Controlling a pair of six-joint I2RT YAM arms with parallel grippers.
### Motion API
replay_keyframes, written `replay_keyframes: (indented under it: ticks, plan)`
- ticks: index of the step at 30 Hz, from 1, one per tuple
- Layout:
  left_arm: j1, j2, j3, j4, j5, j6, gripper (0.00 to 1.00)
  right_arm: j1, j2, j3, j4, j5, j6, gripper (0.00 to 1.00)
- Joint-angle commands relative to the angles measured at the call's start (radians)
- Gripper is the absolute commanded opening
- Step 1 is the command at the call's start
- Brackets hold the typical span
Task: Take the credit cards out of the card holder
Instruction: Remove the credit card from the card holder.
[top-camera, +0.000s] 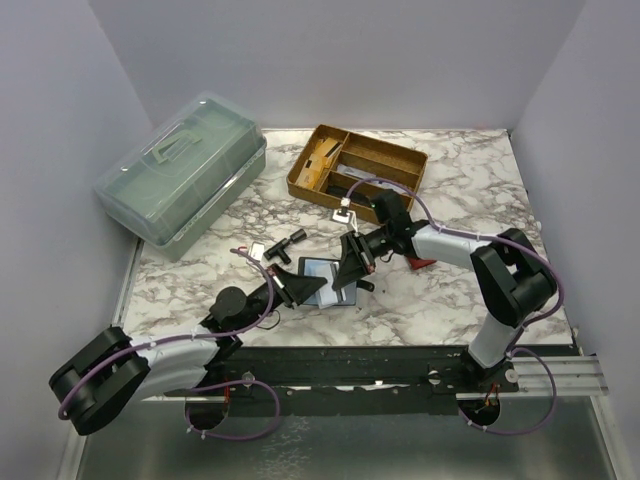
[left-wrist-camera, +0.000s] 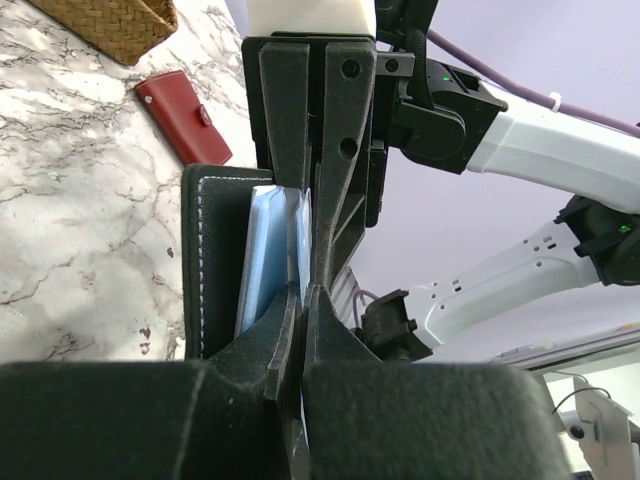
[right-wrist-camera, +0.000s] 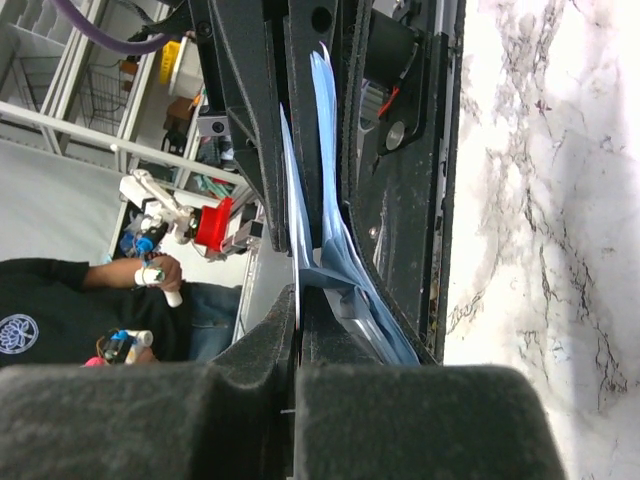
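Observation:
The black card holder (top-camera: 322, 272) is held open above the table's middle, its pale blue inside showing. My left gripper (top-camera: 297, 285) is shut on its pale blue inside; in the left wrist view the jaws (left-wrist-camera: 302, 300) pinch a thin pale blue layer beside the stitched black leather (left-wrist-camera: 205, 250). My right gripper (top-camera: 348, 268) comes in from the opposite side, its fingers (left-wrist-camera: 345, 150) pointing straight at the left ones. In the right wrist view it (right-wrist-camera: 299, 300) is shut on the edge of one thin pale credit card (right-wrist-camera: 290, 190) that stands out of the holder (right-wrist-camera: 400, 220).
A red wallet (top-camera: 420, 262) lies just right of the grippers. At the back stands a woven tray (top-camera: 357, 165) with small items inside. A large green lidded box (top-camera: 185, 175) fills the back left. Small black parts (top-camera: 290, 240) lie behind the holder.

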Motion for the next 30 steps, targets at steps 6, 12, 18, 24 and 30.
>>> replay_keyframes:
  ticks: [6, 12, 18, 24, 30]
  plan:
    - [0.059, -0.141, -0.076, 0.035, -0.039, -0.037, 0.00, -0.043, -0.022, -0.041, -0.011, -0.082, -0.011, 0.00]
    - [0.066, -0.185, -0.089, 0.012, -0.034, -0.046, 0.00, -0.043, -0.025, -0.046, -0.023, -0.085, -0.031, 0.00]
    - [0.077, -0.227, -0.092, -0.037, -0.038, -0.046, 0.00, -0.053, -0.041, -0.028, -0.136, -0.061, -0.138, 0.00]
    - [0.079, -0.263, -0.078, -0.210, -0.072, -0.073, 0.00, -0.091, -0.065, 0.119, -0.559, 0.055, -0.583, 0.00]
    - [0.081, -0.200, -0.034, -0.355, -0.120, -0.125, 0.00, -0.215, -0.062, 0.278, -0.723, 0.295, -0.723, 0.00]
